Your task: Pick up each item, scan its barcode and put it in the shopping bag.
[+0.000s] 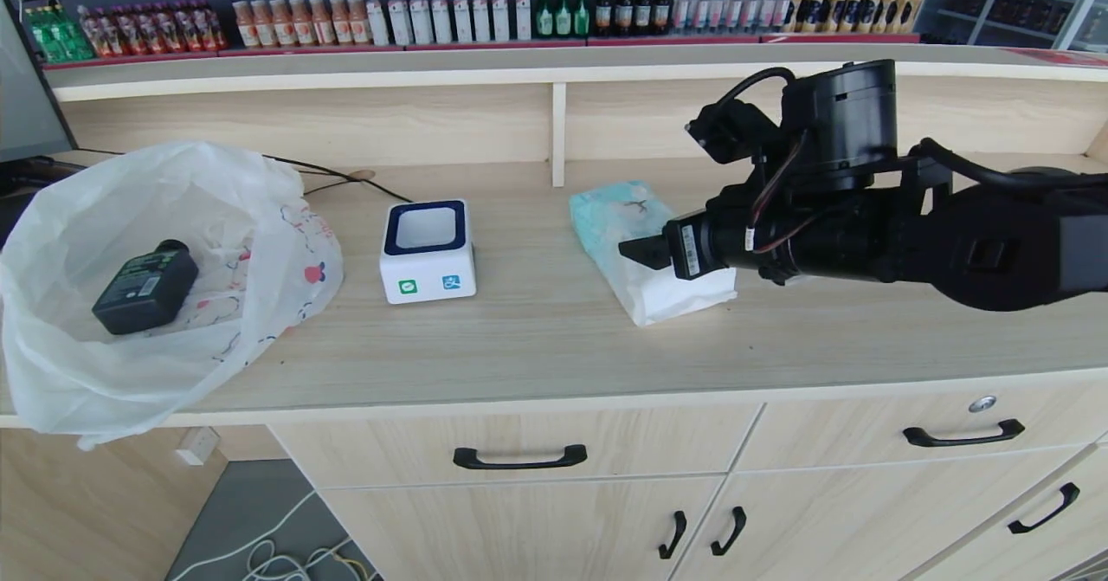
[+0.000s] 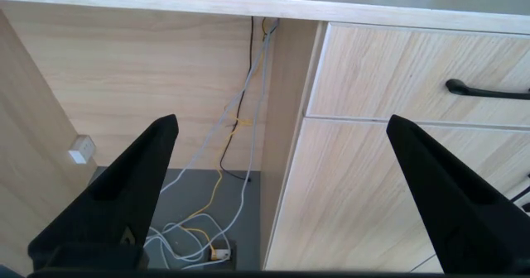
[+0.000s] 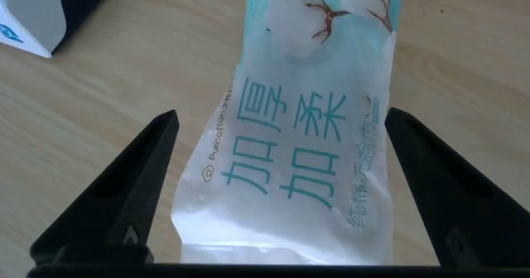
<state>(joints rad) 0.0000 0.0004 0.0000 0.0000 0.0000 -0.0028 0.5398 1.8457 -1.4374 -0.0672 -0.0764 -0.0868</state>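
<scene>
- Step in hand, as judged: grasping the soft pale-blue and white plastic pack of tissues. The pack lies flat on the light wood bench, to the right of the white box-shaped barcode scanner with a dark-blue-framed top window and apart from it.
- The right hand is poised over the pack with its two black fingers spread wide. In the right wrist view they straddle the pack's width, one finger on each long side. Nothing is pinched.
- The hand should descend straight until the fingertips are near the bench surface, then close across the short width.
- The pack is soft, smooth film. A grip near the middle of its length likely limits sagging and slipping.
- Closing force should be moderate. The filling will probably compress, so the fingers should close firmly onto it rather than stop at first contact.
- The position of the barcode cannot be told. A printed face points upward, so the pack may need turning to bring the code toward the scanner window.
- The translucent white plastic shopping bag lies open at the left end of the bench, near the scanner. It holds a flat black container with a green label.
- The carry path runs leftward over the scanner to the bag mouth.
- The left hand hangs below the bench edge in front of the cabinet, fingers spread and empty, clear of that path.
</scene>
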